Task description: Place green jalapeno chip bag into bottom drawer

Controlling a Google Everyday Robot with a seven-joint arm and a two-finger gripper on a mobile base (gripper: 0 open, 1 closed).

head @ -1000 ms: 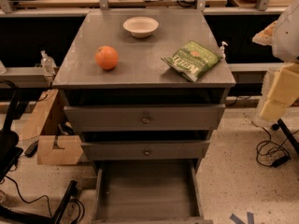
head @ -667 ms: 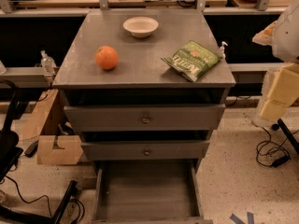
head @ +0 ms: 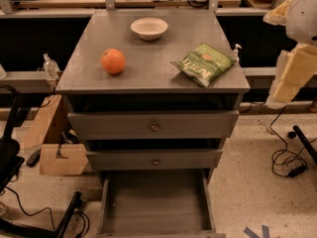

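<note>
The green jalapeno chip bag [head: 203,63] lies flat on the right part of the grey cabinet top [head: 148,76], near its front right corner. The bottom drawer [head: 154,205] is pulled out at the foot of the cabinet and its flat grey floor is bare. My gripper [head: 283,88] hangs at the right edge of the view, off the cabinet's right side, to the right of the bag, apart from it and holding nothing that I can see.
An orange [head: 113,61] sits on the left of the cabinet top and a white bowl [head: 149,28] at the back middle. The two upper drawers [head: 153,125] are closed. A cardboard box [head: 59,157] and cables lie on the floor to the left, and more cables [head: 290,157] to the right.
</note>
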